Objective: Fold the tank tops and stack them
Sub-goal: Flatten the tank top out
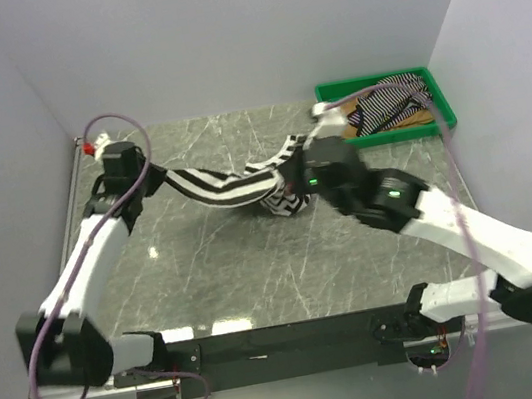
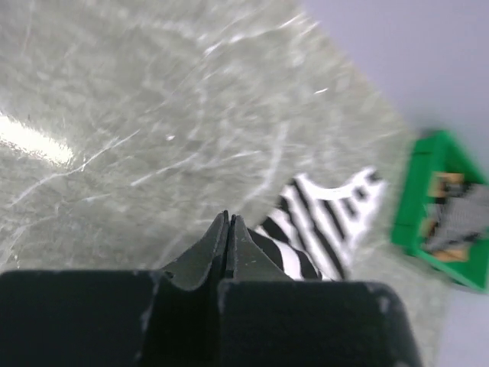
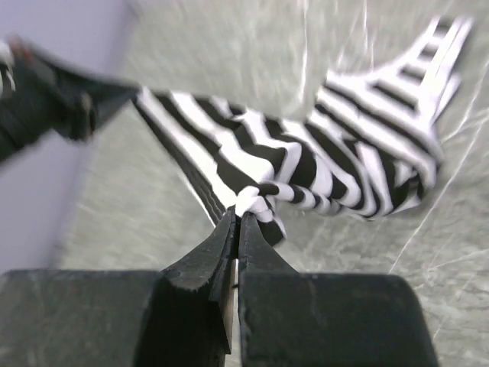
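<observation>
Black-and-white wide-striped tank top is strung between the two arms over the far half of the marble-look surface. Left gripper: fingers pressed flat together in the left wrist view, with cloth coming out just beside the tips, so I read it as holding one end. Right gripper: fingers closed on a bunched, rolled edge of the same top, clear in the right wrist view. The rest of the garment hangs past it, and the lower part appears to reach the surface. Cloth between the arms is twisted into a band, not spread flat. Green plastic tray sits at the far right corner. The thin-striped tank top and the tan-brown tank top lie crumpled together inside it, neither folded. Progress call: early. Nothing is folded and there's no stack anywhere on the surface. The first top is only picked up and held stretched; it needs laying flat, folding, and setting down as the stack base. Then the same for the two in the tray. All three folds and the whole stack are left.
</observation>
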You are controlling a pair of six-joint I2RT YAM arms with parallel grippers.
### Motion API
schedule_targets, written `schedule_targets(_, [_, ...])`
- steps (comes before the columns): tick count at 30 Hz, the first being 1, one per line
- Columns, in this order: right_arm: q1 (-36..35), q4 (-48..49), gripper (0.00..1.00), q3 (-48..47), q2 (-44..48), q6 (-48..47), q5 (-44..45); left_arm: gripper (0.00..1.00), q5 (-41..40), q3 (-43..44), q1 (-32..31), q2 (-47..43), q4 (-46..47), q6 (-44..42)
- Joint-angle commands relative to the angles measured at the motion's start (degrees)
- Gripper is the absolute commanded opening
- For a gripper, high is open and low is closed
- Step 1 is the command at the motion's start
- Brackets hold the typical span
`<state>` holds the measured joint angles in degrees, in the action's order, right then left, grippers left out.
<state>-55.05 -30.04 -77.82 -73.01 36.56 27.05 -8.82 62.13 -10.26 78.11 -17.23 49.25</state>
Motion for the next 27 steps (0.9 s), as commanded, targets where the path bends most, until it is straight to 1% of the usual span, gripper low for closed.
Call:
schedule_targets(1, [0.9,-5.6,0.0,-2.2,7.4,-0.5,5.1,0.0,1.0,3.3,0.3,-11.7,-4.3,-1.8])
schedule_targets(3, [1.2,-7.6,0.0,-3.1,12.2,-0.8,7.1,0.0,0.8,6.0,0.3,-15.9,-7.1,-2.0])
schedule_targets(4, [1.4,-8.6,0.0,-4.3,13.6,-1.1,8.6,0.0,1.2,7.9,0.3,-19.7,-7.5,-2.1])
schedule_targets(6, [1.5,-8.8,0.0,-5.2,17.5,-1.7,9.7,0.0,1.5,10.5,0.3,-22.7,-9.5,-1.9])
schedule_targets(7, [1.5,-8.2,0.0,-5.7,18.8,-2.5,9.7,0.0,2.0,13.4,0.3,-24.8,-10.0,-1.7])
schedule_targets(9, [1.5,-7.4,0.0,-6.2,21.8,-3.4,9.4,0.0,3.4,16.5,0.3,-26.2,-11.4,-1.4])
schedule_targets(10, [1.5,-6.8,0.0,-7.2,22.6,-4.3,9.4,0.0,3.8,19.8,0.3,-26.9,-11.8,-1.4])
schedule_targets(12, [1.6,-6.0,0.0,-9.6,23.5,-5.8,9.5,0.0,5.2,22.9,0.3,-27.1,-12.0,-1.5])
schedule_targets(13, [1.6,-5.6,0.0,-10.7,23.4,-6.9,9.8,0.0,5.4,26.3,0.3,-26.7,-12.6,-1.5])
schedule_targets(16, [1.5,-4.5,0.0,-14.4,22.0,-9.4,10.3,0.0,6.2,30.6,0.3,-24.9,-12.3,-1.8])
schedule_targets(20, [2.0,-1.7,0.0,-16.9,17.9,-12.4,10.4,0.0,7.2,31.0,0.3,-21.8,-9.3,-1.7])
schedule_targets(22, [6.3,0.3,0.0,-17.6,14.7,-12.7,5.9,0.0,7.5,30.2,0.3,-19.6,-7.5,-1.6])
schedule_targets(23, [9.4,0.9,0.0,-17.8,12.3,-11.9,1.9,0.0,7.5,30.1,0.3,-18.8,-5.3,-1.7])
schedule_targets(24, [17.2,2.0,0.0,-17.4,11.1,-9.7,-8.6,0.0,7.3,30.1,0.3,-17.8,-4.4,-2.1])
schedule_targets(25, [20.1,4.4,0.0,-17.3,9.7,-8.9,-12.3,0.0,7.2,30.1,0.3,-15.6,-3.0,-2.2])
schedule_targets(26, [23.0,5.7,0.0,-17.7,6.3,-8.4,-16.1,0.0,7.2,30.2,0.3,-14.6,-0.1,-2.5])
schedule_targets(27, [26.7,6.6,0.0,-20.1,4.1,-7.8,-20.4,0.0,7.2,30.6,0.4,-11.7,1.4,-3.0])
